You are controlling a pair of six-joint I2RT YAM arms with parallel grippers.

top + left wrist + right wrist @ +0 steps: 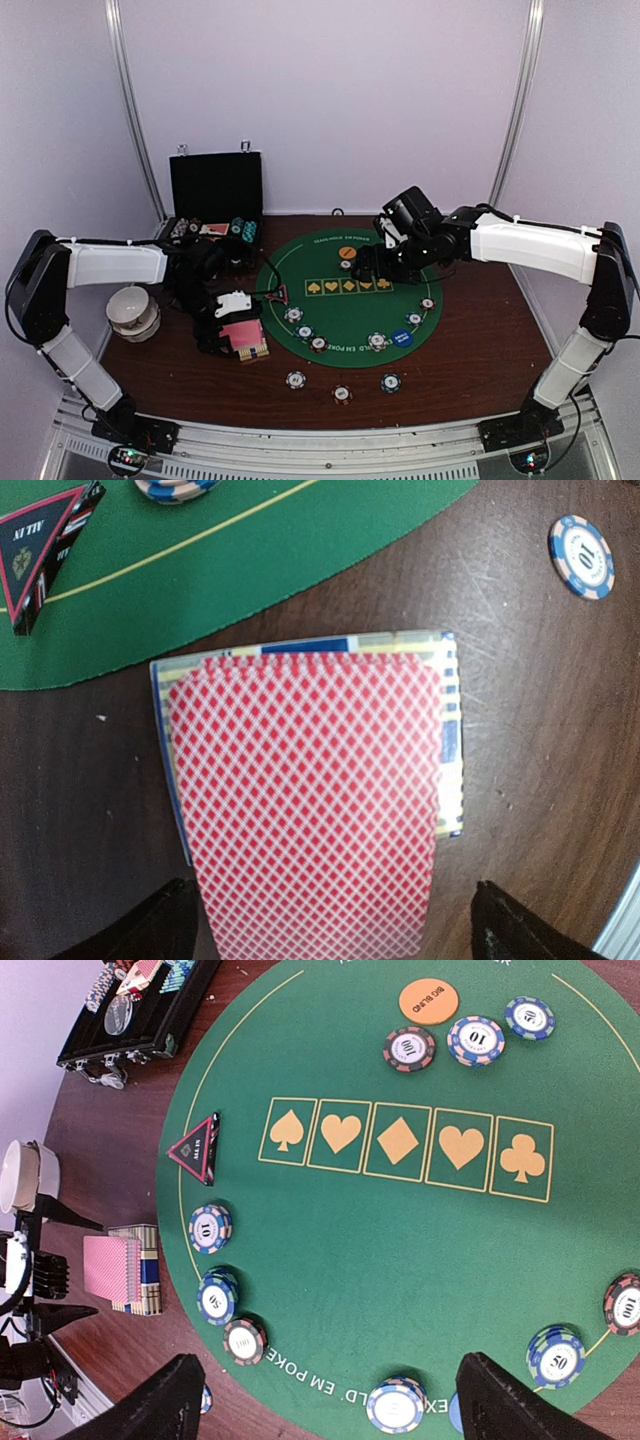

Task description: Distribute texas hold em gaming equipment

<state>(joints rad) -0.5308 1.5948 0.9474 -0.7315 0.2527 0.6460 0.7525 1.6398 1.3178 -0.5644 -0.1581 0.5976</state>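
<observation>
Left wrist view: why's that pink-backed stack of paper playing cards (305, 800) sitting on its striped box (452, 740), right between the fingers (140, 932) of the left gripper (335, 930)?

> Staged for dealing, I'd guess. Jaws spread wide either side, touching nothing. Same for the right gripper (335, 1400), gaping empty above the round green felt mat (380, 1260).

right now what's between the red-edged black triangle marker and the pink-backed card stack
edge of the green felt mat and bare brown tabletop, seen in left wrist view
</observation>
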